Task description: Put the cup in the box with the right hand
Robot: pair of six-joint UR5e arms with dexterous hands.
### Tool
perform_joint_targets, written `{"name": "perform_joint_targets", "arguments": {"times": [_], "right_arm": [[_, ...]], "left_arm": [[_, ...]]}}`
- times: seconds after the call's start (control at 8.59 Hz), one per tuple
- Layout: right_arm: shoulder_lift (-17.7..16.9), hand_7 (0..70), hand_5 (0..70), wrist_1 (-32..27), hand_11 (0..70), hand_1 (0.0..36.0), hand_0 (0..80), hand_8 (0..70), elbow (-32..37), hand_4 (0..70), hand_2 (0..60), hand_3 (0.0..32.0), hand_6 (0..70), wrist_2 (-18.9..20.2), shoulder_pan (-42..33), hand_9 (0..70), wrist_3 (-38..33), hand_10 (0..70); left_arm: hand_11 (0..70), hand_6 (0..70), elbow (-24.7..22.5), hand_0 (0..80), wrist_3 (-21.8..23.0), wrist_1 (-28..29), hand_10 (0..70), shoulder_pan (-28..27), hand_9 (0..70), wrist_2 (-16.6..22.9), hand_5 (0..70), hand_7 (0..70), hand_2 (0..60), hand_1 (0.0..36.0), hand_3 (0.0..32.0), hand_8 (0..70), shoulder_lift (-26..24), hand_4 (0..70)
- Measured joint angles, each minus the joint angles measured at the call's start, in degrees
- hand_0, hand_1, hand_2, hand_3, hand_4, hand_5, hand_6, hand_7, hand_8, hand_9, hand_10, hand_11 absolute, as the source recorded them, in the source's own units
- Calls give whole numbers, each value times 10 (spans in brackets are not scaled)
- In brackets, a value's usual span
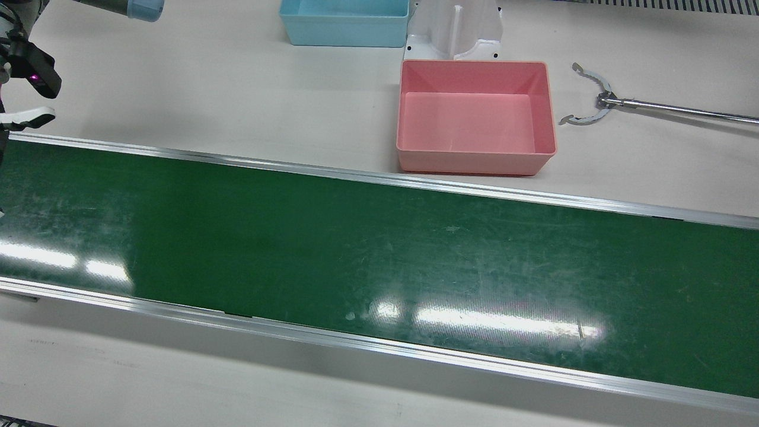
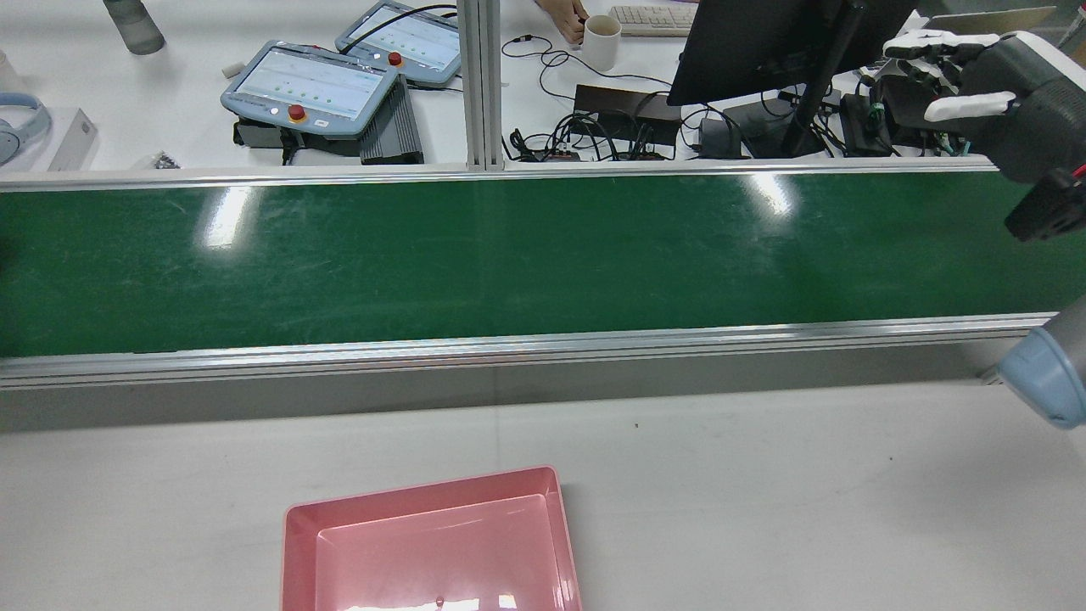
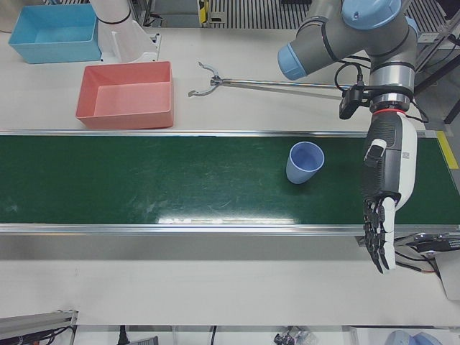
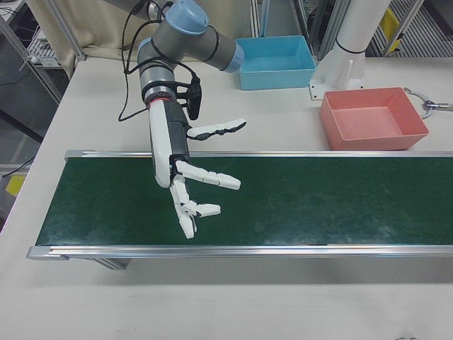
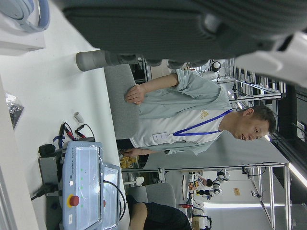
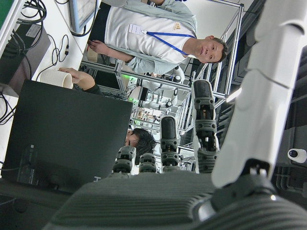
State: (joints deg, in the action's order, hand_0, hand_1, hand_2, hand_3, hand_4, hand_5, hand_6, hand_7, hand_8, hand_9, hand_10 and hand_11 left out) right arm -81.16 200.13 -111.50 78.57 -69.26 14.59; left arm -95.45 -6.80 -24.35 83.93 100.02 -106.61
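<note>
A light blue cup (image 3: pixel 305 162) stands upright on the green belt (image 3: pixel 180 180), seen only in the left-front view. My left hand (image 3: pixel 388 187) hangs open just to the view's right of it, fingers straight and pointing nearly level across the belt, apart from the cup. The pink box (image 1: pixel 468 121) sits empty on the table beside the belt, also visible in the rear view (image 2: pixel 424 543) and right-front view (image 4: pixel 373 117). My right hand (image 4: pixel 187 177) hovers open over the other end of the belt, fingers spread, holding nothing, far from the cup and the box.
A blue box (image 1: pixel 344 21) stands behind the pink one near a white pedestal (image 1: pixel 453 29). A metal reach-grabber (image 1: pixel 599 104) lies on the table beside the pink box. Across the belt are teach pendants (image 2: pixel 310 85), a monitor (image 2: pixel 764 42), cables and people.
</note>
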Motion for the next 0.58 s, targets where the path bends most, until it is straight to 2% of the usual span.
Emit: {"name": "perform_joint_targets", "arguments": {"times": [0.58], "right_arm": [[2,430,54,0,114,123,560,18,2,350,0,0,97,0,0,94,0,67]], "left_arm": [[0,0,0,0,0,0,0,0,0,0,0,0,0,0,0,0,0,0]]}}
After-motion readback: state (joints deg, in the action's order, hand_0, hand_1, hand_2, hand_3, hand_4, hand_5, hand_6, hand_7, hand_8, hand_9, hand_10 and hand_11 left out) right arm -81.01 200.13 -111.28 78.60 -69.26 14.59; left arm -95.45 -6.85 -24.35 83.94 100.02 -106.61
